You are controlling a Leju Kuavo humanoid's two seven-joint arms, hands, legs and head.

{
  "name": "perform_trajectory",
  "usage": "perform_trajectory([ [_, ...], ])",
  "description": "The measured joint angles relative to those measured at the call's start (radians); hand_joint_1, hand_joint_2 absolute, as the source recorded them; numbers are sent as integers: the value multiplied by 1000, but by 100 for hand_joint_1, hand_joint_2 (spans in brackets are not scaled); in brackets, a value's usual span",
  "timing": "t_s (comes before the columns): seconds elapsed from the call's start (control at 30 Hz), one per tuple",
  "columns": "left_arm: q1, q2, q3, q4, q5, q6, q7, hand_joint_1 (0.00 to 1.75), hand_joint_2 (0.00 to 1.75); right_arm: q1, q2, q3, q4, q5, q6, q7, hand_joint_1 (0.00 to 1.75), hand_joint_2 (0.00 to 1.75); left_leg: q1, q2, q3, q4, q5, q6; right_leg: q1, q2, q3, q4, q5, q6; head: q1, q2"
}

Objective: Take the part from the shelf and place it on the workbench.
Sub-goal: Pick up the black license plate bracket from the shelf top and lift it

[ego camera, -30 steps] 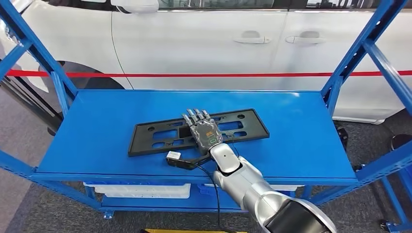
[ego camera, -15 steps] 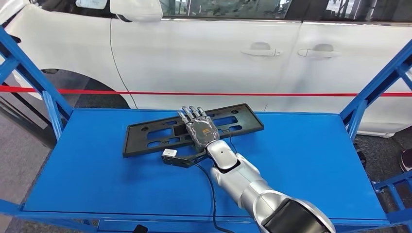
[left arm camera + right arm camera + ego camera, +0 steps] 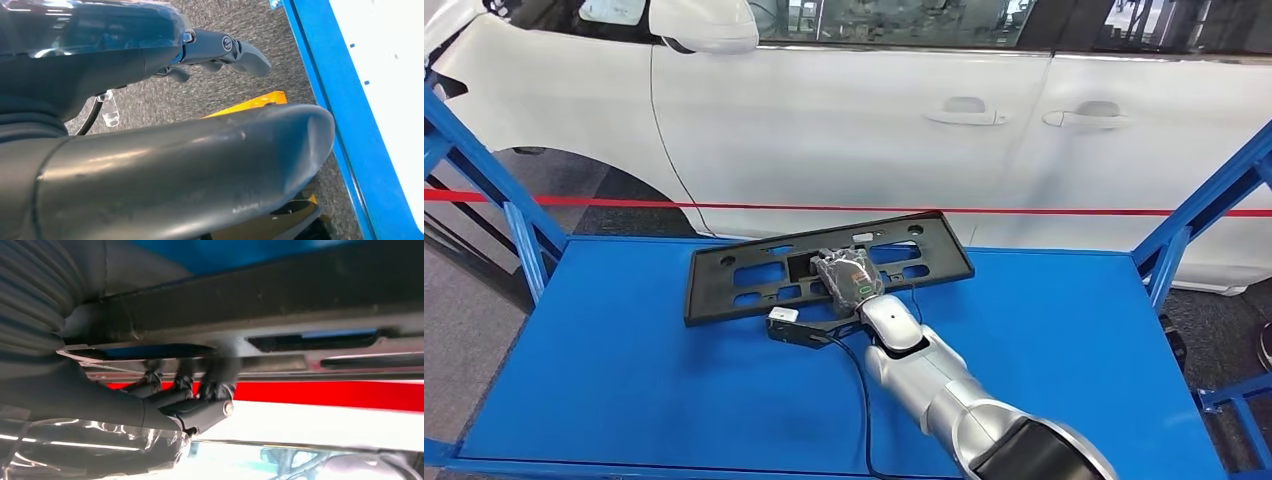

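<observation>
Right arm (image 3: 944,385) silver, reaching forward from lower right, elbow bent. Right hand (image 3: 848,277) palm down, fingers (image 3: 197,410) curled through slot of part (image 3: 744,275), gripping it. Left hand (image 3: 165,115) hanging low, thumb and dark fingers (image 3: 235,50) apart, holding nothing.

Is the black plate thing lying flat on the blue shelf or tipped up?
Tipped up. The black part has its far edge raised off the blue shelf, and the right robot hand curls its fingers through an opening.
</observation>
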Motion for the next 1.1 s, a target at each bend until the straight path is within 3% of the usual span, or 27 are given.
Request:
perform_trajectory([
  [0.3,0,4,-1,0,4,13,-1,0,0,4,-4,-19,-59,-39,-27,-28,175,175,1,0,5,-5,-4,-5,3,1,2,-2,-4,-6,0,0],
  [0.43,5,6,-2,0,16,13,-7,0,0,20,-14,-26,-136,-137,-20,-71,175,175,1,1,5,-5,-4,-6,3,2,3,-3,-5,-6,0,0],
  [0.6,22,7,-1,0,60,13,-35,0,0,47,-59,-44,-409,-442,86,-120,175,175,1,2,5,-6,-5,-7,3,2,4,-4,-5,-6,0,0],
  [0.77,39,12,4,2,88,16,-53,0,0,70,-120,-67,-650,-631,134,-142,175,175,1,2,5,-5,-5,-7,2,2,4,-6,-5,-5,0,0],
  [0.83,47,15,10,4,107,19,-69,0,0,81,-161,-80,-756,-814,192,-179,175,175,1,1,4,-5,-5,-6,2,1,4,-6,-5,-5,0,0],
  [0.97,70,24,30,6,144,11,-103,0,0,103,-279,-146,-1004,-1325,418,-261,175,175,1,-1,4,-5,-7,-5,2,-1,6,-9,-5,-5,0,0],
  [1.07,77,31,45,6,165,2,-140,0,0,157,-341,-202,-1156,-1492,510,-319,175,175,1,-1,5,-5,-9,-4,2,-1,8,-10,-7,-3,0,0],
  [1.1,78,32,51,6,173,-4,-160,0,44,182,-355,-215,-1199,-1508,521,-336,175,175,1,-1,5,-5,-10,-4,2,-1,8,-11,-8,-2,0,0],
])
